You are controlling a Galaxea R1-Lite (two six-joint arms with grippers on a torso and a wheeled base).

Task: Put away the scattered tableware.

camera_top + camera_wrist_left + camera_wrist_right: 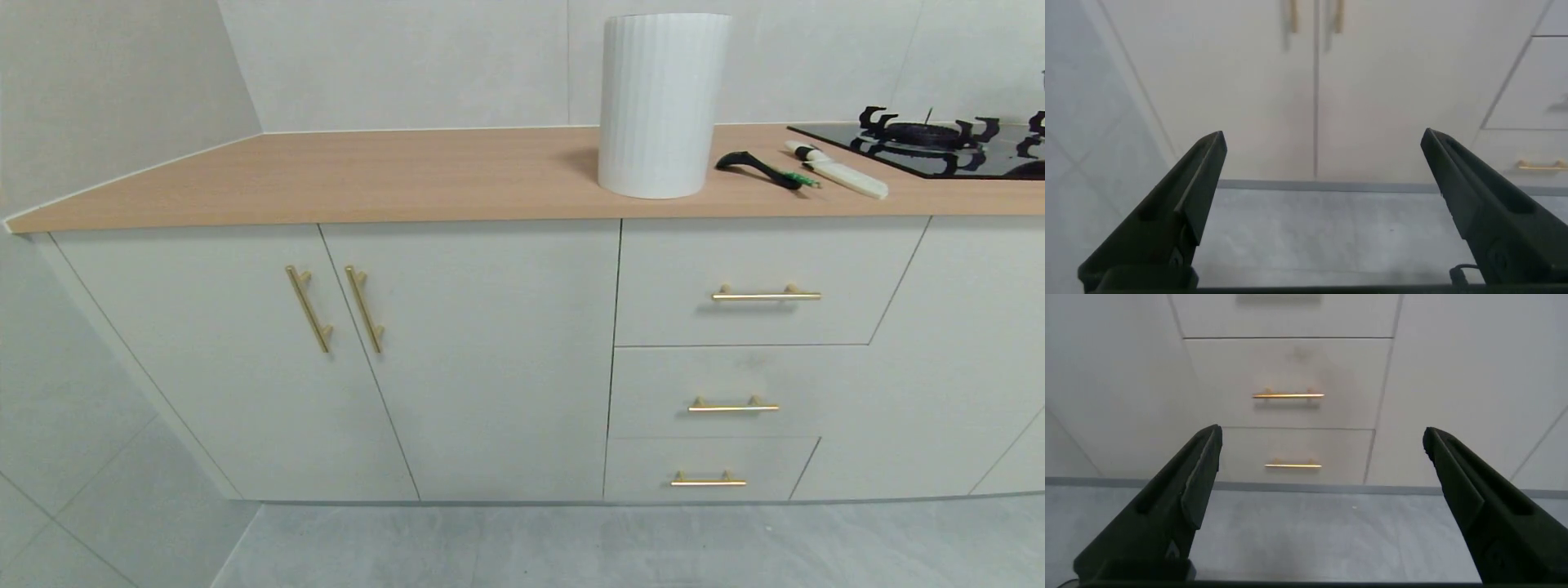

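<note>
On the wooden countertop (367,175) lie a black-handled utensil with a green tip (761,170) and a white-handled utensil (837,170), both just right of a tall white ribbed canister (660,104). Below them the cabinet has three drawers; the top drawer (767,282) carries a brass handle (766,295). My left gripper (1323,151) hangs low and open, facing the double cabinet doors (1315,82) above the floor. My right gripper (1323,445) is open too, low in front of the lower drawers (1290,384). Neither holds anything.
A black gas hob (939,147) sits at the counter's right end. Two cabinet doors with brass handles (335,309) fill the left half. Grey tiled floor (571,547) lies in front. Tiled walls close the left side and back.
</note>
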